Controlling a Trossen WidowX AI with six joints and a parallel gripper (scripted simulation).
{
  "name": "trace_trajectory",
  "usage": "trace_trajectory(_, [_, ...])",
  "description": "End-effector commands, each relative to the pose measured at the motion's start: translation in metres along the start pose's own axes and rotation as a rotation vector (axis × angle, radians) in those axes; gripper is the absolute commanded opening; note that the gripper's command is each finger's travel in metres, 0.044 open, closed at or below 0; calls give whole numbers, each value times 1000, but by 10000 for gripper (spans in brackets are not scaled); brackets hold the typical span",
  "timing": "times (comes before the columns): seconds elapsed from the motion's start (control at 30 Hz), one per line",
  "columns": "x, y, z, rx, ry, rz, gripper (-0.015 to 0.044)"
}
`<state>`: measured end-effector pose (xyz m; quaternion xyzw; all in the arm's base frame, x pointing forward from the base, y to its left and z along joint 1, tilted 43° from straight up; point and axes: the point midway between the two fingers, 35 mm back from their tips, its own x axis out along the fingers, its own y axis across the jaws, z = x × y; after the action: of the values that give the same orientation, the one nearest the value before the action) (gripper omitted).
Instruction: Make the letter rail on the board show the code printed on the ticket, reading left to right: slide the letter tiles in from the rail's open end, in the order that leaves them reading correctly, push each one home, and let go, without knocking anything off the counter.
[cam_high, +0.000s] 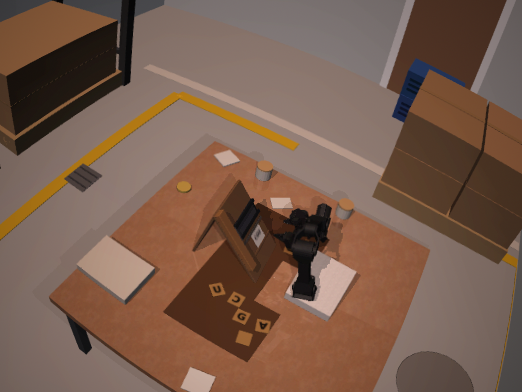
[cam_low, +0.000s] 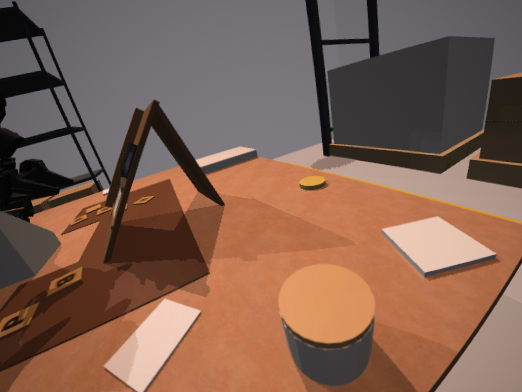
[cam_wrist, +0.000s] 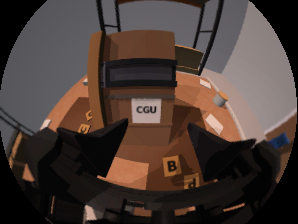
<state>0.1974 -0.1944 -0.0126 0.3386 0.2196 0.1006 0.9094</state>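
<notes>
A slanted board (cam_high: 232, 202) (cam_low: 146, 122) (cam_wrist: 140, 45) carries a dark rail (cam_high: 246, 218) (cam_wrist: 140, 73) with no tiles visible in it. A white ticket (cam_high: 258, 235) (cam_wrist: 146, 110) below the rail reads CGU. Tiles U (cam_high: 217, 289), C (cam_high: 236, 299), G (cam_high: 241, 316), A (cam_high: 263, 326) and a blank-looking tile (cam_high: 244, 338) lie on the dark mat (cam_high: 200, 305). A B tile (cam_low: 65, 281) (cam_wrist: 172, 166) and another letter tile (cam_low: 19, 320) (cam_wrist: 191, 183), partly behind a finger in the wrist view, lie on the mat's other part. My gripper (cam_high: 281, 229) (cam_wrist: 158, 123) is open and empty, facing the board's ticket side.
Two lidded canisters (cam_high: 264, 171) (cam_high: 345, 209) stand along the far edge. A yellow disc (cam_high: 184, 187) (cam_low: 312, 182) lies behind the board. A thick pale slab (cam_high: 116, 269) is near the left edge. The arm's base is on a white block (cam_high: 337, 280). A wooden strip (cam_wrist: 95, 80) stands along the board's left side.
</notes>
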Motion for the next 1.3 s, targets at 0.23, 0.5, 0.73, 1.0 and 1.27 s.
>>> trace_trajectory(0.23, [-5,8,11,-129,7,3,440])
trace_trajectory(0.5, [-35,49,64,-851,43,22,440])
trace_trajectory(0.73, [-57,96,100,-1374,22,58,440])
trace_trajectory(1.0, [-65,116,112,-1561,7,69,440])
trace_trajectory(1.27, [-65,116,112,-1561,7,69,440])
